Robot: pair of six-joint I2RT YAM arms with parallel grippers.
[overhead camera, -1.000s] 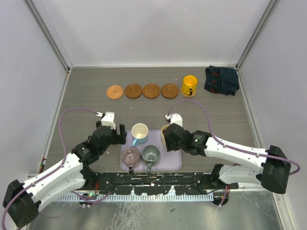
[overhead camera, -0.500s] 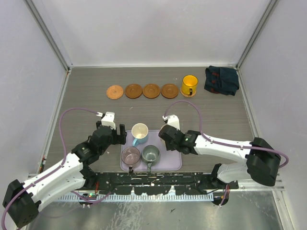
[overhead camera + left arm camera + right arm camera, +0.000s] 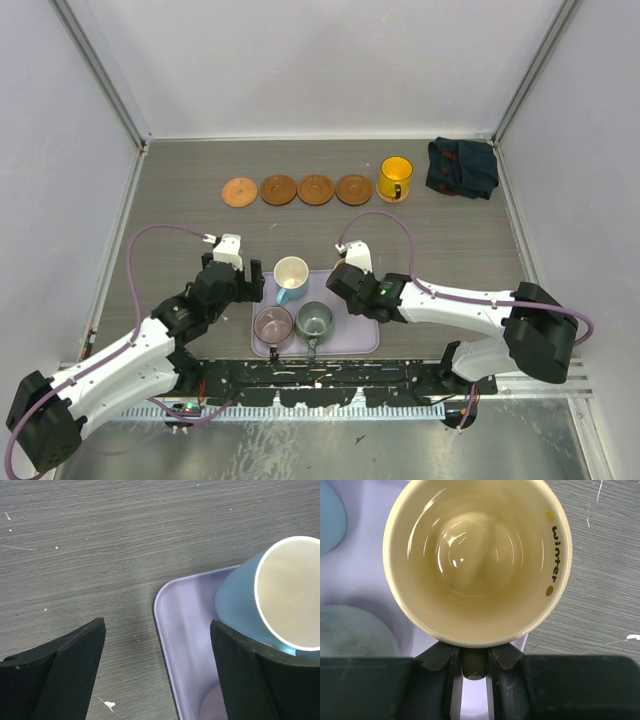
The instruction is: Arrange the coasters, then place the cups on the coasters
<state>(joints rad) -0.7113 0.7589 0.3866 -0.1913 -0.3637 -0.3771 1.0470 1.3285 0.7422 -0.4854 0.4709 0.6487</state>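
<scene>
Cream-yellow glaze fills the right wrist view. We look down into the cream cup (image 3: 477,560), which has the word "winter" lettered inside its rim. It stands at the edge of the lavender tray (image 3: 350,580), with the grey wood table (image 3: 600,605) on its right. The right gripper (image 3: 474,652) has its 2 fingers (image 3: 442,660) pressed against either side of this cup's handle, clamped on it.

From above, the right arm hides most of that cup. On the tray we see 3 more cups: the light blue cup (image 3: 291,273) at the far left, the mauve cup (image 3: 272,325) at the near left, and the grey-green cup (image 3: 313,320) just beside the mauve one.

The left gripper (image 3: 157,630) hangs over the tray's far left corner with its jaws wide apart and nothing between them. One finger is near the light blue cup.

Farther back, 4 bare coasters (image 3: 315,189) lie in a row. At the row's right end the orange-yellow cup (image 3: 395,178) stands on a 5th. A dark blue cloth (image 3: 462,167) lies beyond it, in the far right corner.
</scene>
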